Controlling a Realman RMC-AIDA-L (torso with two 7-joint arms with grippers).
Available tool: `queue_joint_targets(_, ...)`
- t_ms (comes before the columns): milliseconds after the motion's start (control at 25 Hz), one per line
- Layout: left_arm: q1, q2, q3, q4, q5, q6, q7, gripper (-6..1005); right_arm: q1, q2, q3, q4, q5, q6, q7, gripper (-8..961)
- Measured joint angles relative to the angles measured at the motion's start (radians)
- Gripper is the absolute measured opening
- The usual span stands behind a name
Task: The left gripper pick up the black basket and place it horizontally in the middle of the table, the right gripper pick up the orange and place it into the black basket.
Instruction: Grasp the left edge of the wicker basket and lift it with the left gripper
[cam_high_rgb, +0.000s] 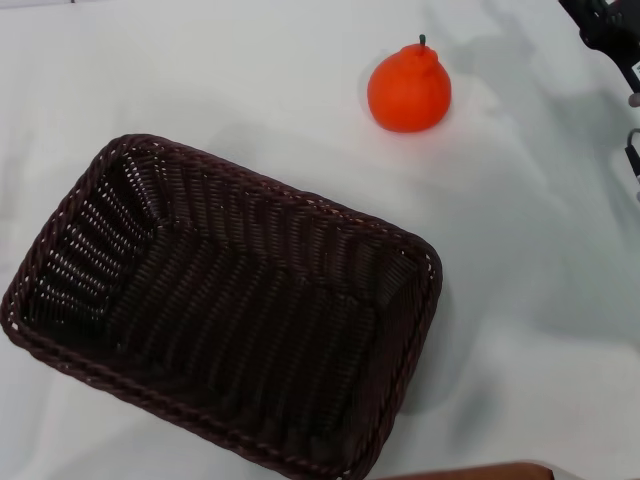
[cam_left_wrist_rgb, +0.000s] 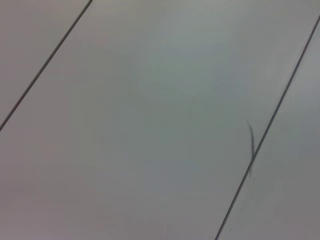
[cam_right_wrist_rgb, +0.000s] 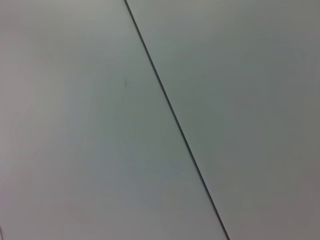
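The black basket (cam_high_rgb: 405, 320) lies empty on the white table (cam_high_rgb: 530, 300), in the lower left and middle of the head view, turned at a slant with its long side running from upper left to lower right. The orange (cam_high_rgb: 408, 90) stands on the table beyond the basket's far right corner, apart from it, stem up. A black part of my right gripper (cam_high_rgb: 612, 35) shows at the top right edge, to the right of the orange and not touching it. My left gripper is out of view. Both wrist views show only plain grey surface with thin dark lines.
A brown edge (cam_high_rgb: 480, 472) shows at the bottom of the head view, just to the right of the basket's near right corner. White table surface lies to the right of the basket and around the orange.
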Motion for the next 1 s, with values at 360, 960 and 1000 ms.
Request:
queue_joint_targets(360, 0.0, 0.0, 0.002, 0.0, 0.0, -0.001, 0.0, 887, 0.004, 0.0, -0.008, 0.0, 0.0, -0.004, 0.0, 954)
queue_joint_targets(960, 0.111, 0.023, 0.24, -0.874, 0.339, 0.014, -0.757, 884, -0.011, -0.005, -0.001, 0.0, 0.009, -0.007, 0.0, 955)
queue_joint_targets(1000, 0.11, 0.024, 0.242, -0.986, 0.412, 0.009, -0.857, 884, -0.012, -0.005, -0.001, 0.0, 0.009, -0.007, 0.0, 955)
